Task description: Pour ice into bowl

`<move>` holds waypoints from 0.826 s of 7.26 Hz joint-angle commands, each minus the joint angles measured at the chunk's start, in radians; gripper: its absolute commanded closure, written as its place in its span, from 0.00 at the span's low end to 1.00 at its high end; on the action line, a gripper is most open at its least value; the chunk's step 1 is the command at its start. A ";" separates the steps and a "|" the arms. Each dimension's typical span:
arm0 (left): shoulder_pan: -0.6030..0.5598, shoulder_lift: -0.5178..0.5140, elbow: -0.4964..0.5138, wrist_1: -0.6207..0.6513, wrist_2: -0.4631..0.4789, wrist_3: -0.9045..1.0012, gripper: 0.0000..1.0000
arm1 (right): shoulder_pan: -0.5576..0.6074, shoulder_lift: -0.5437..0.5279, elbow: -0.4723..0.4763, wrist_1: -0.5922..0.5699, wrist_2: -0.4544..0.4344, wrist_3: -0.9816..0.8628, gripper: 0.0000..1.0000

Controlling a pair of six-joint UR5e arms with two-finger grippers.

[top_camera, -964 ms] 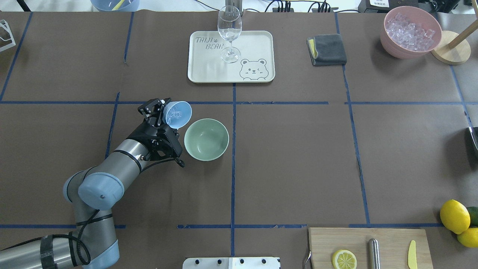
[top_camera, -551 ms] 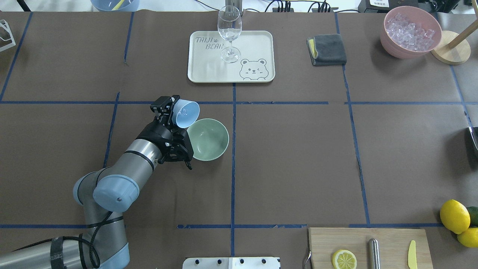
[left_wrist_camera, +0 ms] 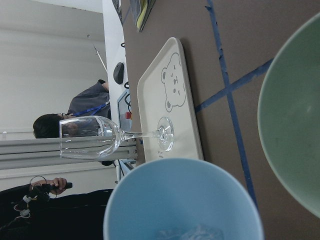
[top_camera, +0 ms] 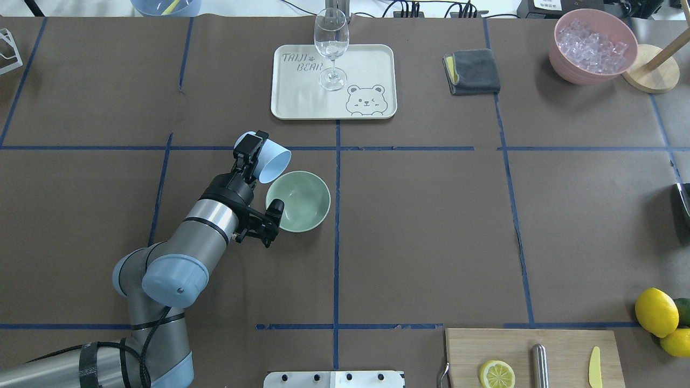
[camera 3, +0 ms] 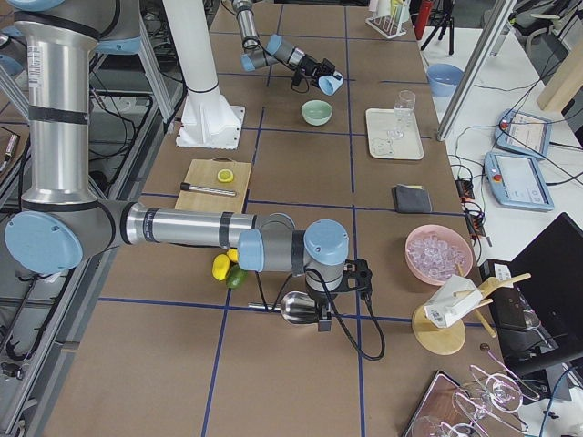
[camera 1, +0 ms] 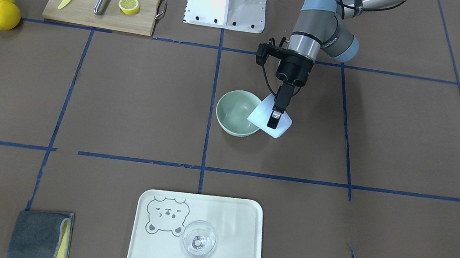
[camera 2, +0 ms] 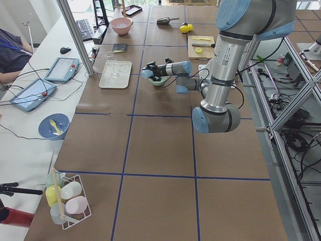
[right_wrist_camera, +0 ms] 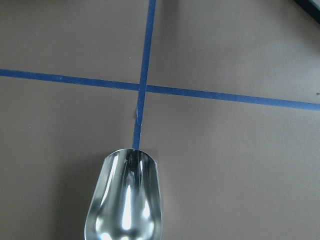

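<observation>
My left gripper [top_camera: 256,153] is shut on a light blue cup [top_camera: 274,161], held tipped with its mouth toward the pale mint-green bowl [top_camera: 318,207] just right of it. In the front view the gripper [camera 1: 274,120] holds the cup [camera 1: 284,127] higher than the bowl's rim [camera 1: 235,97]. The left wrist view shows the cup [left_wrist_camera: 185,200] with clear ice [left_wrist_camera: 185,232] inside and the bowl [left_wrist_camera: 295,115] beside it. The bowl looks empty. My right gripper [camera 3: 323,296] is at the table's right end above a metal scoop [right_wrist_camera: 125,200]; I cannot tell if it is open or shut.
A cream tray [top_camera: 377,64] with a wine glass [top_camera: 331,43] stands behind the bowl. A grey cloth [top_camera: 473,71], a pink container [top_camera: 593,46] of ice-like pieces and a wooden stand [top_camera: 652,75] are back right. A cutting board [top_camera: 531,358] and lemons [top_camera: 656,311] are front right.
My left gripper has turned the cup and carried it a little right. The cup's inside faced up before; now its outside faces up and its mouth points at the bowl.
</observation>
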 commanded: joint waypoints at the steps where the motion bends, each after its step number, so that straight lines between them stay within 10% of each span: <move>1: 0.000 -0.010 0.006 0.002 0.009 0.185 1.00 | 0.006 -0.001 0.000 0.000 -0.003 0.000 0.00; 6: 0.000 0.002 0.004 0.004 0.010 0.396 1.00 | 0.020 -0.018 0.006 0.000 0.002 0.000 0.00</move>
